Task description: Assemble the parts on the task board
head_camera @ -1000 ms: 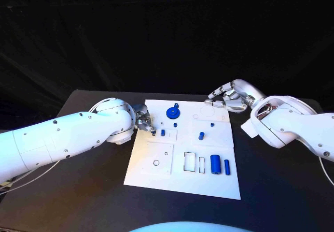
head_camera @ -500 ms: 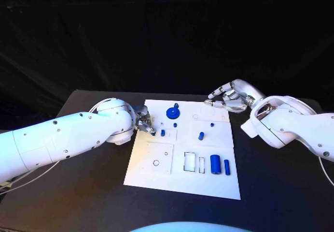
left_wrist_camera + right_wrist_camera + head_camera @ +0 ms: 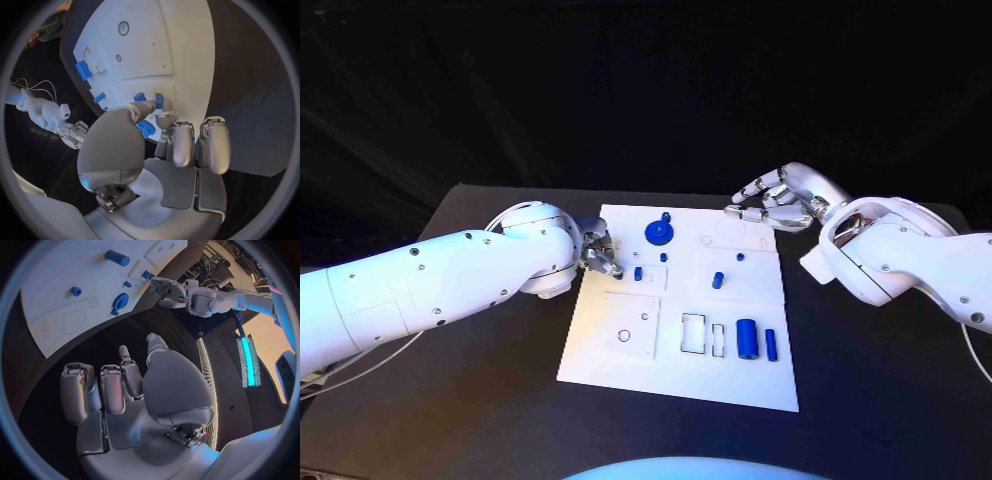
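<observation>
I see left robot hand (image 3: pixel 599 254) at left edge of white rectangular task board (image 3: pixel 678 375), fingertips touching small blue peg (image 3: pixel 638 272), likely seating it; grip uncertain. Right robot hand (image 3: pixel 776 203) empty, fingers loosely apart, off far corner.

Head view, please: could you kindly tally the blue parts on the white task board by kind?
Blue gear: 1
Small blue pegs: 5
Long blue cylinders lying flat: 2
Total: 8

Open bare task board (image 3: pixel 733 375) near edge; left hand (image 3: pixel 600 253) and blue parts (image 3: pixel 656 235) crowding its far-left corner.
</observation>
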